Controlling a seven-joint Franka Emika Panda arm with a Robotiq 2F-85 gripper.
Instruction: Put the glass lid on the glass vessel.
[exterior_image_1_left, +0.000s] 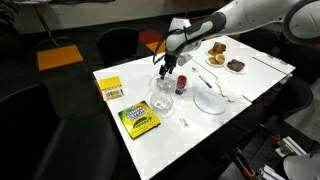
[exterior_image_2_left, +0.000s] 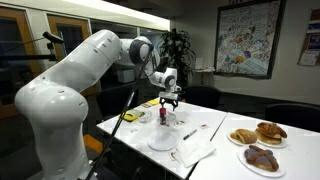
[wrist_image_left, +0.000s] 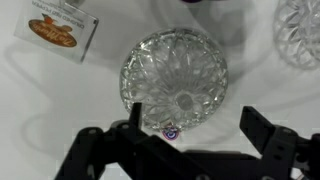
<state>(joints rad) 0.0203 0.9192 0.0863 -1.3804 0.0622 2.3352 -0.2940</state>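
The hand (wrist_image_left: 190, 128) hangs with jaws spread wide, gripping nothing, lined up to straddle what is probably the glass lid (wrist_image_left: 175, 80), lying flat on the counter (wrist_image_left: 60, 110) just below. Beside it, the glass vessel (wrist_image_left: 300, 30) stands near, uncovered.

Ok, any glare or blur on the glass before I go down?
Wrist view: the cut-glass piece is soft, speckled with bright highlights, and pale against the white table, so its rim is faint. The open pincer is a dark blur at the bottom. In both exterior views the glass is tiny and nearly lost on the white top.
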